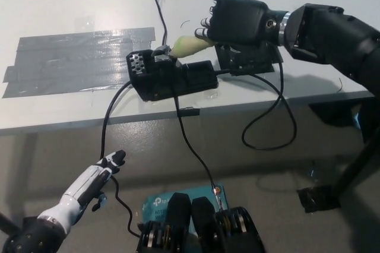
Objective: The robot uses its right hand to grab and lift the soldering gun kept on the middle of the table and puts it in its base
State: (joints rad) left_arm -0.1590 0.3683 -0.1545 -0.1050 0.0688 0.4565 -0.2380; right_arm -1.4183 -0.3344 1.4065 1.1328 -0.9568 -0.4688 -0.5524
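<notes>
Where the TP-Link box [159, 204] lies, writing blurs.

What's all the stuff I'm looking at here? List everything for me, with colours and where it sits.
Table: one, white, fills the upper part of the view.
Tape patch: one, grey, stuck on the table's left side.
Soldering base: one, black, near the table's front edge, at the middle.
Soldering gun: one, pale yellow-green handle, held in the right hand just over the base, tip toward it.
Black bracket: one, on the table right of the base, under the right hand.
Cables: several, black, running off the table down toward the floor.
Teal box: one, on the floor at bottom centre, partly hidden.
Left hand: white, lower left, below the table, fingers extended.
Right hand: black, over the table, at the gun's handle.
</notes>
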